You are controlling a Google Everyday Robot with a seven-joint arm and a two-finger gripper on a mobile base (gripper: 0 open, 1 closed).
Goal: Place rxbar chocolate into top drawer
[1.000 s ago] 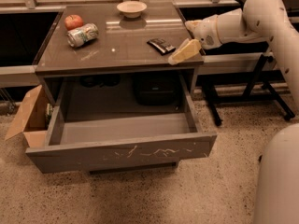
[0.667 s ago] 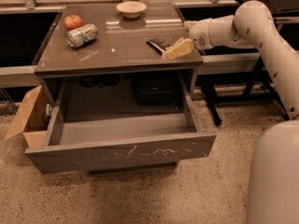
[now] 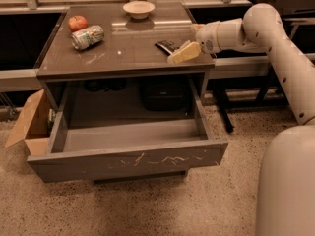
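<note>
The rxbar chocolate (image 3: 166,45), a small dark flat bar, lies on the brown tabletop (image 3: 123,53) near its right edge. My gripper (image 3: 189,41) reaches in from the right just above the tabletop. It is open, and its lower tan finger (image 3: 184,53) is above the table near the bar's right end. The top drawer (image 3: 98,163) is pulled fully out below the tabletop. Its grey front panel has white scratches and its inside holds a dark bag and other dark things at the back.
A red apple (image 3: 77,22), a green-and-white can (image 3: 87,37) on its side and a pale bowl (image 3: 139,9) sit on the tabletop. A tan cardboard box (image 3: 28,127) stands left of the drawer. A dark bag (image 3: 162,95) is at the back of the drawer. My white body (image 3: 288,181) fills the lower right.
My gripper has moved left along the tabletop's right side, and its lower finger is now above the table near the bar. The bar and drawer have not moved.
</note>
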